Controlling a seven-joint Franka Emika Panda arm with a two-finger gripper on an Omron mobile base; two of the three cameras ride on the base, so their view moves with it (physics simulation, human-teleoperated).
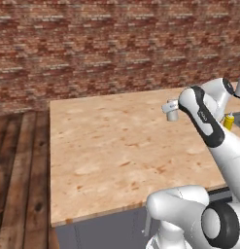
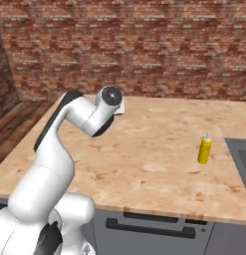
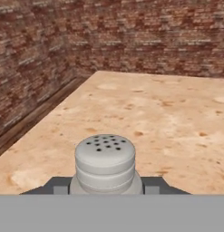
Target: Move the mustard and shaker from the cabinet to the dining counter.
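The shaker (image 3: 104, 163), a small grey tapered pot with a lighter perforated cap, sits between my gripper's (image 3: 104, 186) dark fingertips (image 3: 59, 185); the gripper is shut on it. In the left base view the gripper (image 1: 171, 109) hangs with the shaker over the far right part of the dining counter (image 1: 102, 155), a broad light-wood slab. The mustard (image 2: 204, 150), a yellow squeeze bottle with a pale nozzle, stands upright on the counter (image 2: 154, 164) to the right of the arm, and its top shows behind my forearm as the mustard (image 1: 229, 121). The cabinet shows below the counter's front edge.
A red brick wall (image 1: 116, 44) runs behind the counter and along its left side. Dark wood floor (image 1: 17, 180) lies left of the slab. A dark grey recessed basin (image 2: 240, 159) borders the counter's right end. A drawer handle (image 2: 149, 226) sits below the front edge.
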